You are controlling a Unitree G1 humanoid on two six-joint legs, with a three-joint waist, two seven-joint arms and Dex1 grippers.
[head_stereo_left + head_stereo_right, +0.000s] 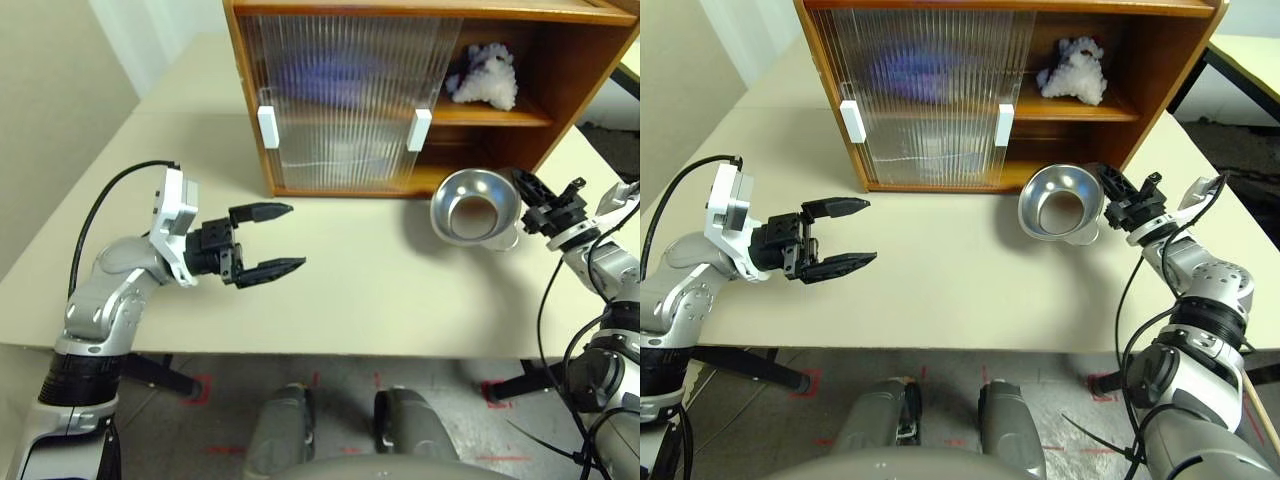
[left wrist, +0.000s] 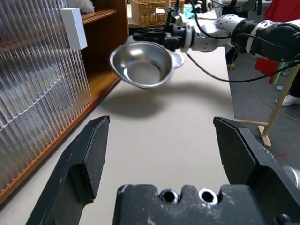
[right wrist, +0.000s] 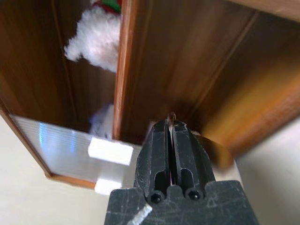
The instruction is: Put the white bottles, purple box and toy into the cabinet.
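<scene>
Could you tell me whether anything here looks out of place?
Yes: the right gripper is shut on the rim of a steel bowl, holding it tilted above the table before the cabinet.

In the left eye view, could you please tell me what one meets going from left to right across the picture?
Left gripper, open → the cabinet's left white handle → its right white handle → steel bowl → right gripper, shut on the bowl's rim.
</scene>
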